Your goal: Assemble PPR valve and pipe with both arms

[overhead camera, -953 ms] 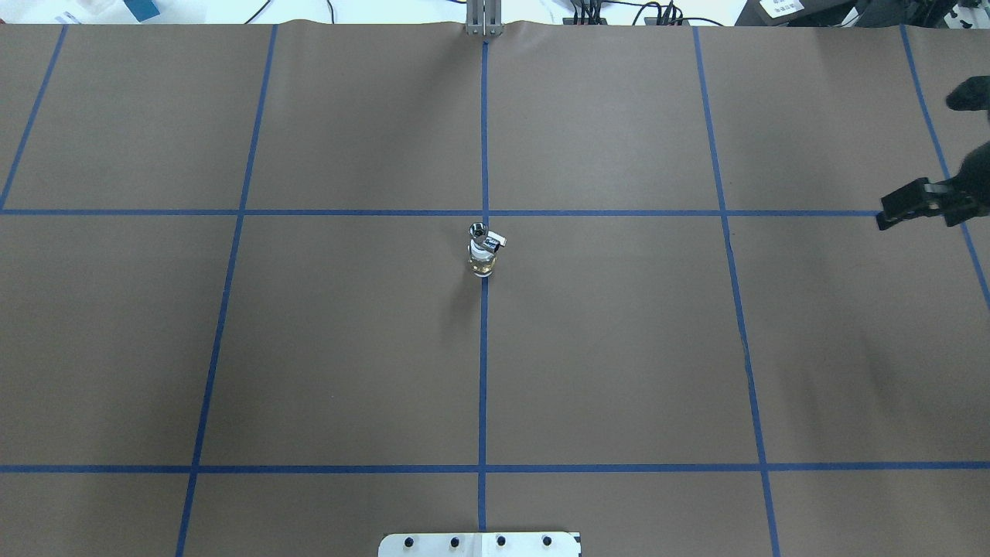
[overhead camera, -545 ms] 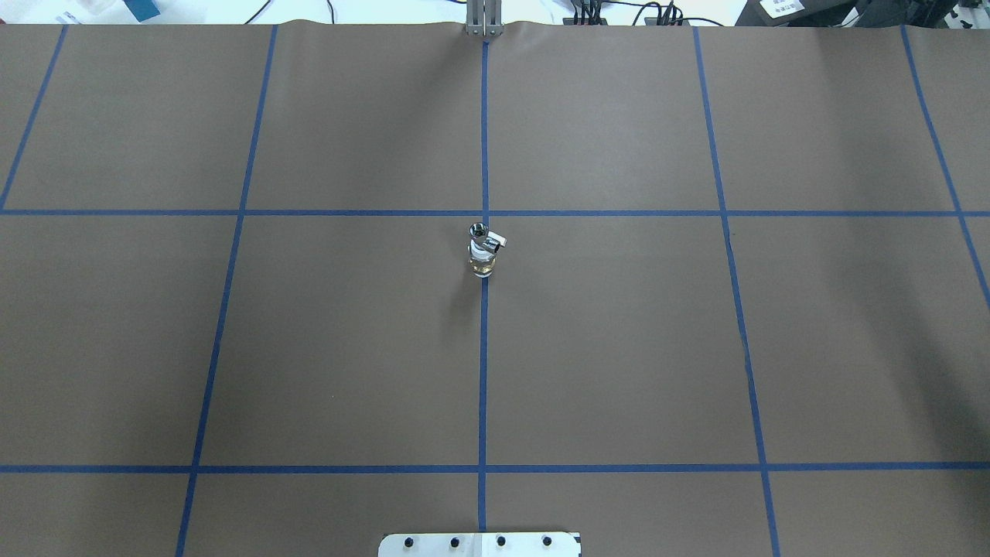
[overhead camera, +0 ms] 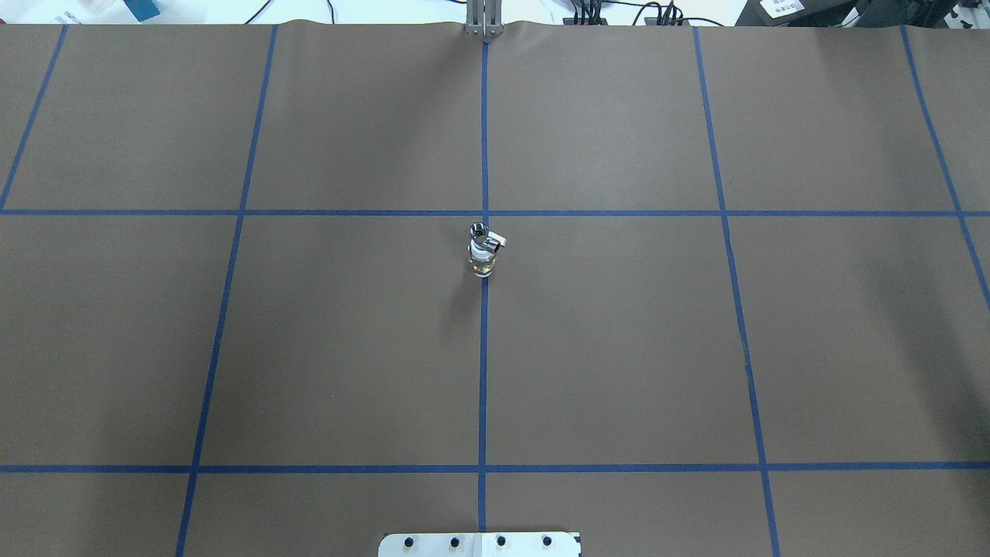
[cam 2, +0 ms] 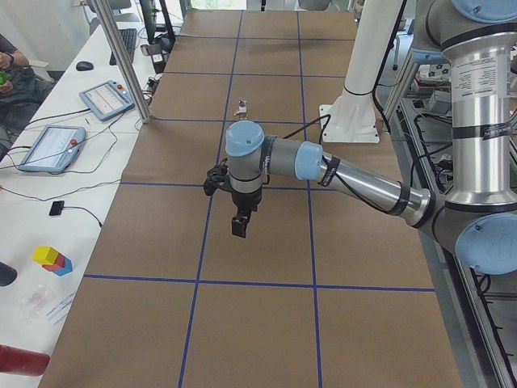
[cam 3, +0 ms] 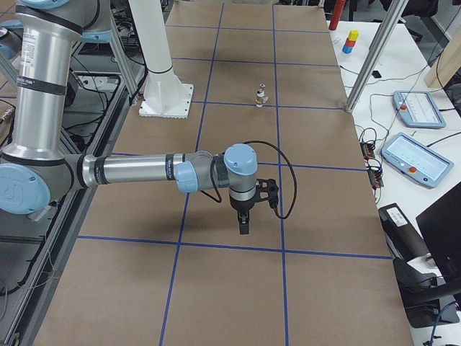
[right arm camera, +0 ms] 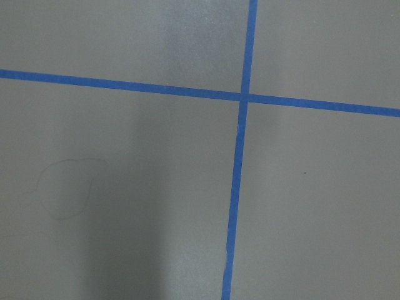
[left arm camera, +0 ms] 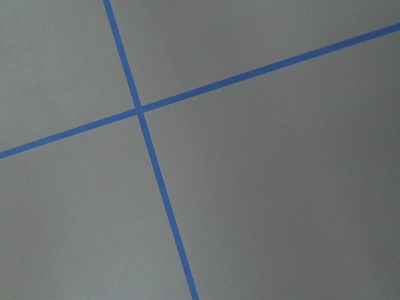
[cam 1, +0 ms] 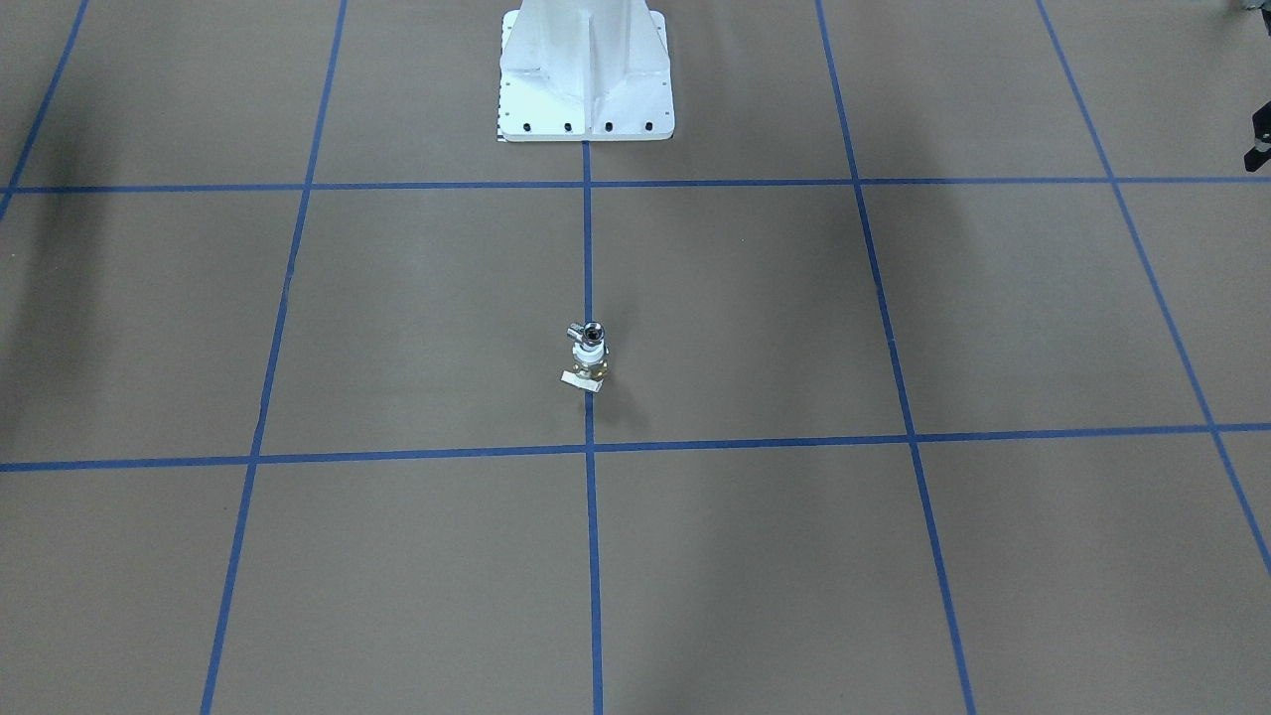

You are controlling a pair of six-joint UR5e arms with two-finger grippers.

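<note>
The PPR valve (overhead camera: 482,260) stands upright at the table's centre, on the middle blue tape line. It has a white collar, a brass middle and a beige tab (cam 1: 581,380) at its base. The shiny silver pipe (overhead camera: 479,230) sits on top of it, joined to it. The joined piece also shows in the front view (cam 1: 589,356) and, small, in the side views (cam 2: 241,106) (cam 3: 261,94). My left gripper (cam 2: 240,226) hangs over the table's left end, far from the valve. My right gripper (cam 3: 243,225) hangs over the right end. Neither holds anything, and I cannot tell whether they are open or shut.
The white bolted pedestal (cam 1: 586,79) stands at the robot's side of the table. Blue tape lines grid the brown mat. Control tablets (cam 2: 105,99) (cam 3: 414,108), a metal post (cam 3: 374,58) and coloured blocks (cam 2: 52,259) lie beyond the far edge.
One second ago the right gripper showed at the overhead view's right edge; it has since moved out of that view. The valve and pipe have not moved.
</note>
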